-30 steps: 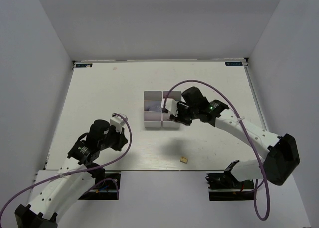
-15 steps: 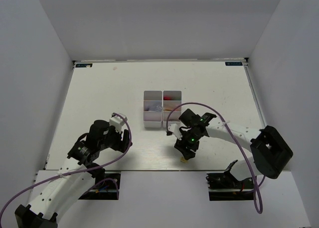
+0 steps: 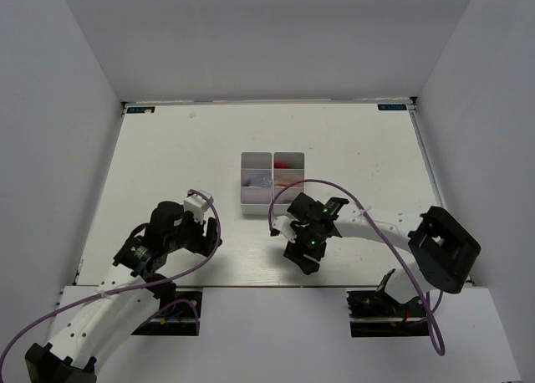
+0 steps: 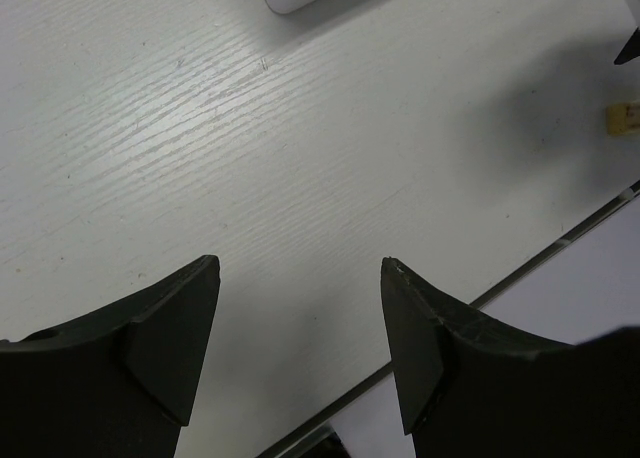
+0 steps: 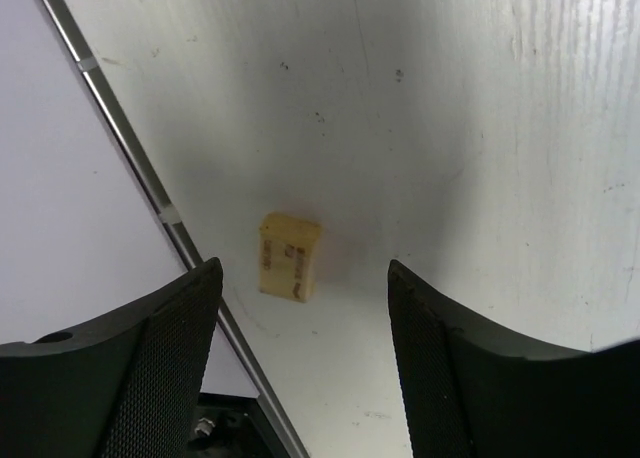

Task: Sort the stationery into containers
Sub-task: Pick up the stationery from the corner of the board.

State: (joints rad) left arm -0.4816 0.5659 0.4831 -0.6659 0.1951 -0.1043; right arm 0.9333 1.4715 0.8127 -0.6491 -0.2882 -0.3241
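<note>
While wide-jawed and empty, right end effector (image 5: 303,274) above tan block (image 5: 290,257).

eraser (image 5: 290,257): tan | table (image 4: 300,158): white, fine wood grain | trays (image 3: 256,211): white | cables (image 3: 313,181): purple | right gripper (image 5: 300,278): black, mesh-textured

We see the white table (image 3: 167,165) under bright, even light, a soft grey shadow falling around the tan eraser (image 5: 290,257), a pale sheen on the grain in the left wrist view, focus crisp throughout.
</note>
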